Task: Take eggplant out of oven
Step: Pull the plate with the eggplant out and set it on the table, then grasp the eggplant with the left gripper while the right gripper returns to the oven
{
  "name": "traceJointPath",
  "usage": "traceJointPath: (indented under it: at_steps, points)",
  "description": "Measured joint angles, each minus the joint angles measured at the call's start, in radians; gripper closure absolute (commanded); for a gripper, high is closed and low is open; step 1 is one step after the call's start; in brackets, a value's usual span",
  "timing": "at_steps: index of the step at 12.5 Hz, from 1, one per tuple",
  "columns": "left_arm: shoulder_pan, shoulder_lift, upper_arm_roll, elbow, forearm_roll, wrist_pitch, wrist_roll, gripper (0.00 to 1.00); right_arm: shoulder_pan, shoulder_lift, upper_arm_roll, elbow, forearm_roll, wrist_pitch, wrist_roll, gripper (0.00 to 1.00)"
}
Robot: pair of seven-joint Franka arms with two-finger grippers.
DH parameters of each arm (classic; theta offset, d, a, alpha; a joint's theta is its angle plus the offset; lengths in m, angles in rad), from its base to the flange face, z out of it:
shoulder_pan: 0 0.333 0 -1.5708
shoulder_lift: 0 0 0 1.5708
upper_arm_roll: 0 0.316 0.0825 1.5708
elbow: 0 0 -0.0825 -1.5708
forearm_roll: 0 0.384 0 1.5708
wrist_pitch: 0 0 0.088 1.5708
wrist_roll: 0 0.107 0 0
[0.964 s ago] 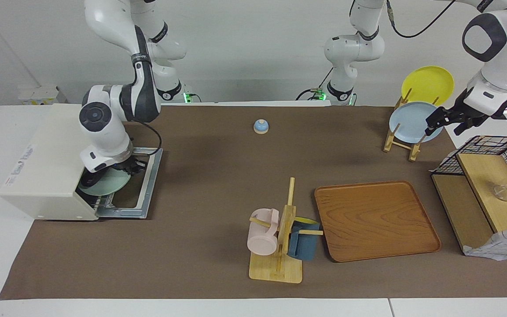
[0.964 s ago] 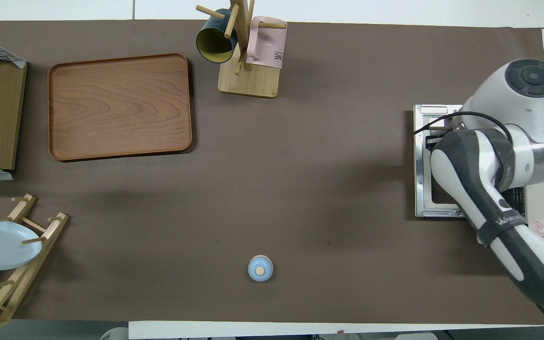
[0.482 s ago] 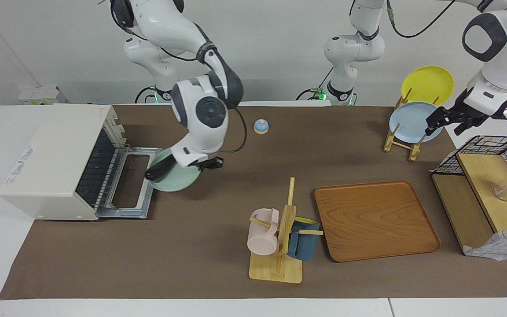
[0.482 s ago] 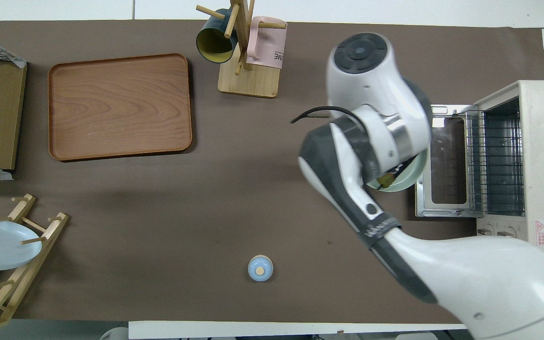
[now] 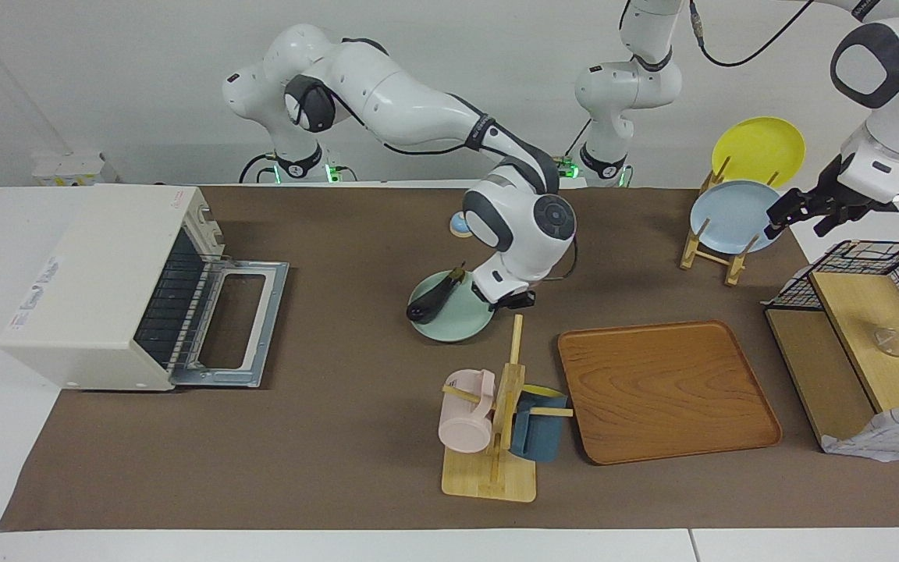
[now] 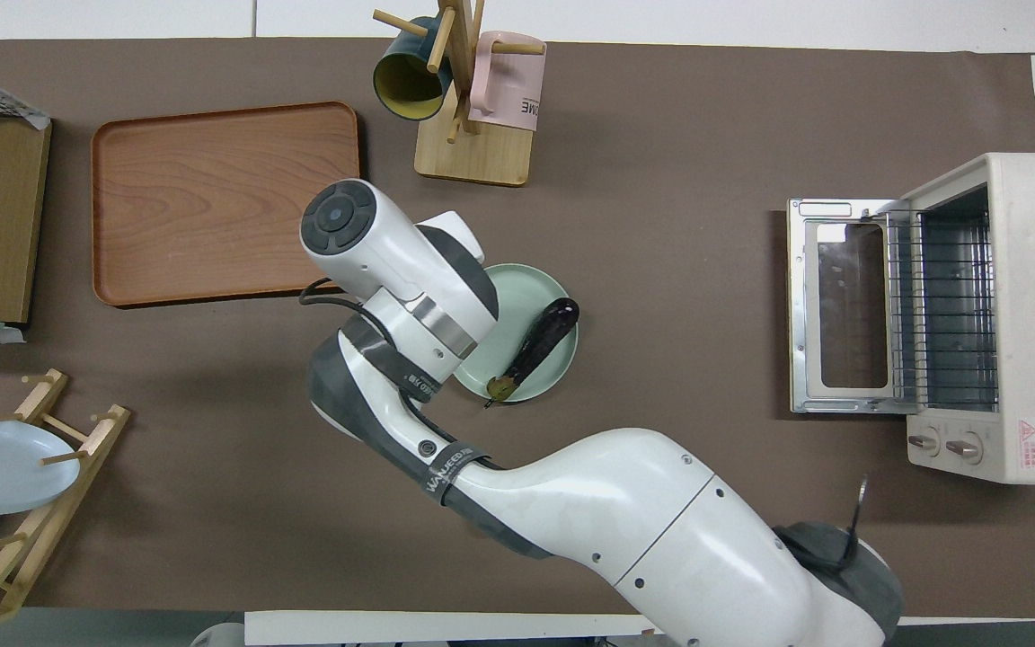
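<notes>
The eggplant (image 5: 435,300) lies on a mint-green plate (image 5: 461,324) at the middle of the mat, out of the oven (image 5: 98,281). It also shows in the overhead view (image 6: 543,346), slanted across the plate (image 6: 517,296). My right gripper (image 5: 506,300) is shut on the plate's rim at the side toward the left arm's end; in the overhead view its wrist hides it. I cannot tell whether the plate rests on the mat. The oven (image 6: 1034,314) stands with its door (image 6: 841,305) folded down and its rack bare. My left gripper (image 5: 801,212) waits open by the plate rack.
A wooden tray (image 5: 668,390) and a mug tree (image 5: 496,421) with two mugs lie farther from the robots than the plate. A plate rack (image 5: 730,218) and a wire shelf (image 5: 863,336) stand at the left arm's end. A small blue knob (image 5: 457,226) sits near the robots.
My right arm has pulled the plate with the eggplant out of the oven and carried it to the middle of the mat. The left arm has barely moved.
</notes>
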Motion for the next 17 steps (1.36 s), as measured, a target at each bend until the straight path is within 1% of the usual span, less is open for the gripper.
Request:
traceJointPath:
  at_steps: [1,3,4,5,6,7,9,10,11,12,14,15,17]
  points:
    - [0.004,-0.001,0.000,-0.005,0.000,0.000,0.000,0.00,0.008,0.008,0.001,0.019,0.001,0.000,0.013,0.56]
    - [0.002,-0.015,-0.004,-0.046,0.000,0.002,0.000,0.00,-0.014,-0.004,0.002,0.060,0.009,0.000,0.021,0.52]
    - [-0.008,-0.033,-0.009,-0.089,0.000,0.014,-0.003,0.00,-0.042,-0.034,-0.001,0.079,0.010,-0.002,0.021,0.53]
    - [-0.039,-0.055,-0.013,-0.145,-0.001,0.048,-0.026,0.00,-0.084,-0.086,-0.001,0.081,0.010,-0.028,0.008,0.56]
    - [-0.093,-0.078,-0.017,-0.208,-0.001,0.095,-0.079,0.00,-0.136,-0.151,-0.002,0.053,0.009,-0.072,-0.041,0.65]
    - [-0.174,-0.094,-0.021,-0.271,-0.002,0.148,-0.165,0.00,-0.203,-0.237,-0.003,-0.032,0.009,-0.091,-0.119,0.76]
    - [-0.392,-0.100,-0.033,-0.360,-0.003,0.253,-0.435,0.00,-0.358,-0.425,-0.001,-0.315,0.010,-0.027,-0.318,0.98]
    - [-0.514,-0.092,-0.039,-0.391,-0.002,0.324,-0.578,0.00,-0.427,-0.501,-0.002,-0.464,0.010,0.025,-0.405,1.00]
    - [-0.648,-0.072,-0.043,-0.414,-0.002,0.423,-0.704,0.00,-0.494,-0.565,-0.002,-0.622,0.009,0.092,-0.475,1.00]
    - [-0.754,-0.042,-0.046,-0.422,-0.001,0.511,-0.774,0.00,-0.550,-0.607,-0.002,-0.752,0.009,0.161,-0.534,1.00]
    - [-0.911,0.054,-0.047,-0.417,-0.002,0.687,-0.855,0.00,-0.635,-0.669,-0.002,-0.974,-0.001,0.295,-0.622,1.00]
    - [-0.953,0.108,-0.046,-0.401,-0.002,0.747,-0.878,0.00,-0.654,-0.683,-0.002,-1.034,-0.023,0.330,-0.633,1.00]
    - [-0.983,0.240,-0.045,-0.316,-0.002,0.810,-0.900,0.00,-0.660,-0.684,0.000,-1.085,-0.104,0.355,-0.634,1.00]
